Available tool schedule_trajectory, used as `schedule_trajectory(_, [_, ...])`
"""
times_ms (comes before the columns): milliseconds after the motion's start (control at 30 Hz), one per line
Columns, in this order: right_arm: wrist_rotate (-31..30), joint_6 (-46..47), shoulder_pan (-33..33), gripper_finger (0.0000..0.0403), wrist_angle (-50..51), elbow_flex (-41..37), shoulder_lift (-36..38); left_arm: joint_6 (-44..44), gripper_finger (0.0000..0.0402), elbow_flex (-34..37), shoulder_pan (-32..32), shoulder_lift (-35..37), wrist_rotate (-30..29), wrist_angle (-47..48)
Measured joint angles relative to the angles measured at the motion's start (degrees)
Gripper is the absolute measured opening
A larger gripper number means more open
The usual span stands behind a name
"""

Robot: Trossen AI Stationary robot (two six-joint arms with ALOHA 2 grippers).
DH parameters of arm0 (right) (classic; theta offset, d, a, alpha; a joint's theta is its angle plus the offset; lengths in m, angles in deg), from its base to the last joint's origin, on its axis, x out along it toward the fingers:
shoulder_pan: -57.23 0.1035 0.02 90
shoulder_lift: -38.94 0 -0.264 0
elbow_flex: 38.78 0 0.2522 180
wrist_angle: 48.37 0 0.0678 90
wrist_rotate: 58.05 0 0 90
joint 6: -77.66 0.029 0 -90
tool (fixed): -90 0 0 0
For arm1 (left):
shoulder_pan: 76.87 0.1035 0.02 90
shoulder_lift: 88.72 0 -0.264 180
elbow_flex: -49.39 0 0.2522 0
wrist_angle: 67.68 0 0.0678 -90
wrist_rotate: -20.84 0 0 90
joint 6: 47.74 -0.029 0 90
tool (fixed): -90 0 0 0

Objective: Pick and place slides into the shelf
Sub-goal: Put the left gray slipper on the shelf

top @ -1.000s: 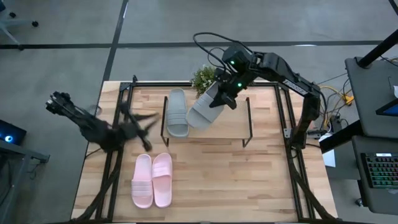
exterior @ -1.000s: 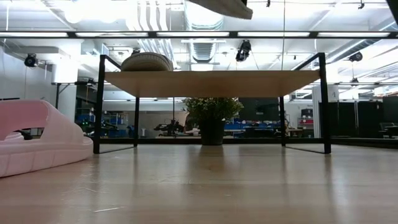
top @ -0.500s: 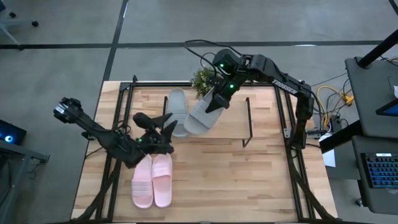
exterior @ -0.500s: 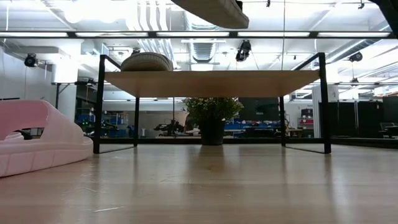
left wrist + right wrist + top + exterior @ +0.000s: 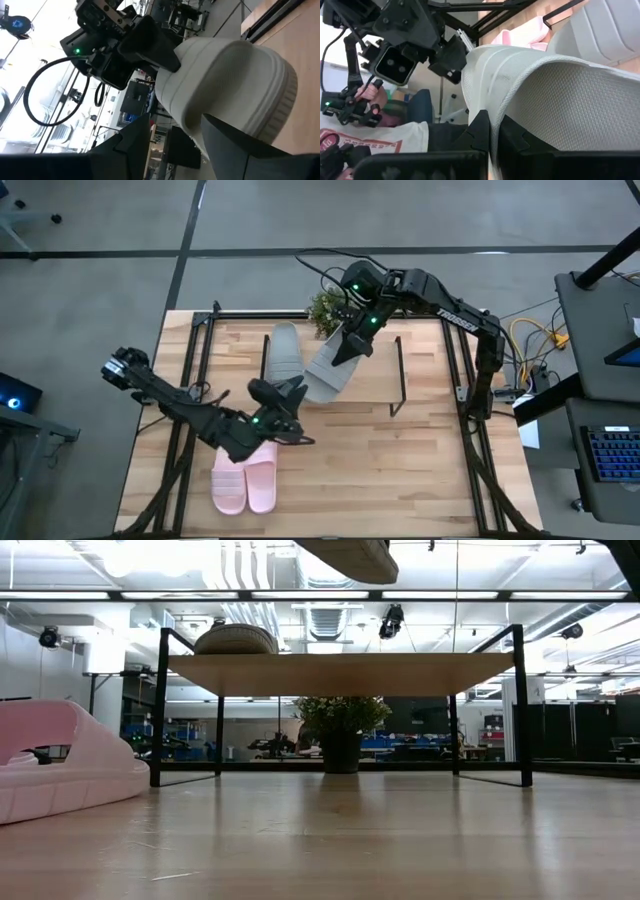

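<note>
My right gripper (image 5: 356, 338) is shut on a grey-green slide (image 5: 332, 365) and holds it tilted above the shelf (image 5: 375, 387); its sole shows at the top of the low view (image 5: 348, 555). The other grey-green slide (image 5: 283, 356) lies flat on the shelf's left part (image 5: 235, 640). My left gripper (image 5: 287, 394) is open at the held slide's near end (image 5: 225, 85), a finger on either side; whether they touch it I cannot tell. The pink pair (image 5: 246, 483) lies on the table, partly under my left arm. My right gripper pinches the grey-green slide's far end by a thin edge (image 5: 496, 125) between its two fingers (image 5: 479, 131). The fingers slant down from the far right. The slide is lifted clear of the shelf, and its near end hangs lower toward my left gripper.
A small potted plant (image 5: 328, 306) stands just behind the shelf (image 5: 340, 730). Black frame rails run along the table's left (image 5: 190, 380) and right (image 5: 465, 380) sides. Bare wood lies on the shelf's right part and on the table's near right.
My left arm has swung from the table's left side toward the right, over the pink pair, and brought its open gripper up to the held slide's near end. My right gripper has barely moved, still shut on the slide.
</note>
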Motion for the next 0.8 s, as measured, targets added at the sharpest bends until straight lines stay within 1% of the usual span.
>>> schedule_trajectory(133, [-0.22,-0.15,0.11,0.0009,0.34,-0.02,0.0,-0.06,0.0162,-1.38,1.37,-2.4,-0.08,0.08])
schedule_trajectory(333, [0.23,-0.13,0.58,0.0009,0.36,-0.07,-0.02,-1.36,0.0162,-1.84,3.21,-4.08,-0.07,-0.01])
schedule_trajectory(800, [0.9,0.54,1.18,0.0009,0.47,-0.07,-0.04,-1.38,0.0162,-1.72,5.01,-4.36,0.11,0.08])
